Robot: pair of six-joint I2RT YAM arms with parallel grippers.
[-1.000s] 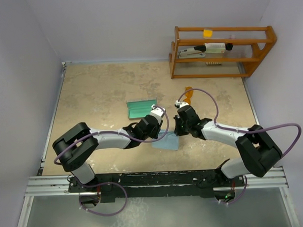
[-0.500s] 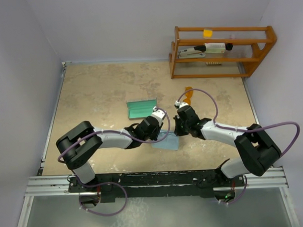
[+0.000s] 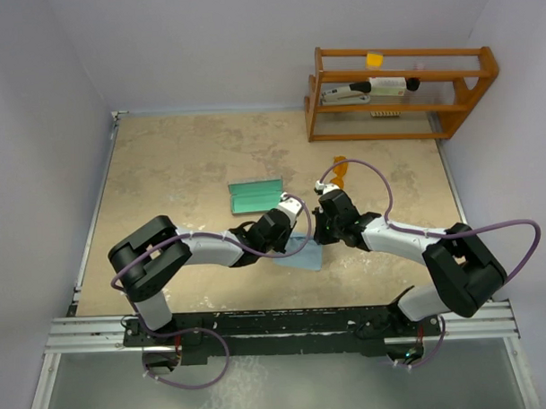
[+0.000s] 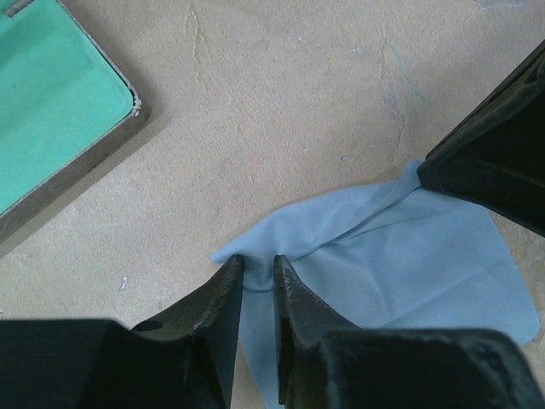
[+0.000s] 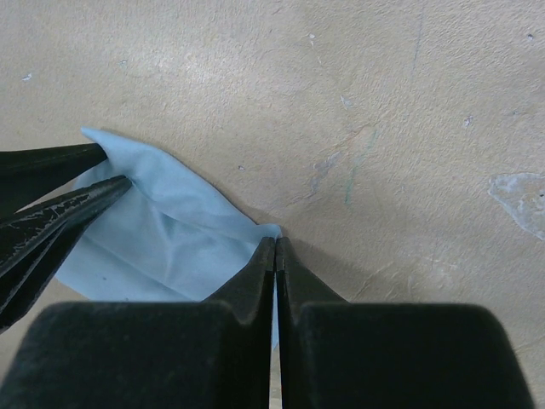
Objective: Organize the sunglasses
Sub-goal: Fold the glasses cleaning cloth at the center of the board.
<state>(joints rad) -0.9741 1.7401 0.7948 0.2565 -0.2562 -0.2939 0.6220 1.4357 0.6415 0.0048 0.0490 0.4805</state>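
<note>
The left fingers (image 4: pixel 223 298) are nearly closed, with a raised fold of the cloth (image 4: pixel 409 256) nipped between them at its far-left corner. The right fingers (image 5: pixel 251 285) are pressed fully together at the far-right corner. They seem to hold only the very tip of the fabric.

That thin hold is the main risk. If the arms pull apart or lift unevenly, the corner may slide out of the right fingers and the cloth will drop in a heap on the counter (image 3: pixel 182 163). The left fold is also small and could slip out under tension. Both sets of fingers sit low against the counter, so a sideways pull may scrape the surface or drag the cloth instead of lifting it.

The sunglasses (image 3: pixel 341 172) lie untouched beyond the cloth to its far right, well apart from it, with the right arm's cable looping just over them. A swing of that arm could catch them or knock them away. The open case (image 3: pixel 256 195) lies just beyond the cloth's far-left side, close enough for the left arm to nudge it.
</note>
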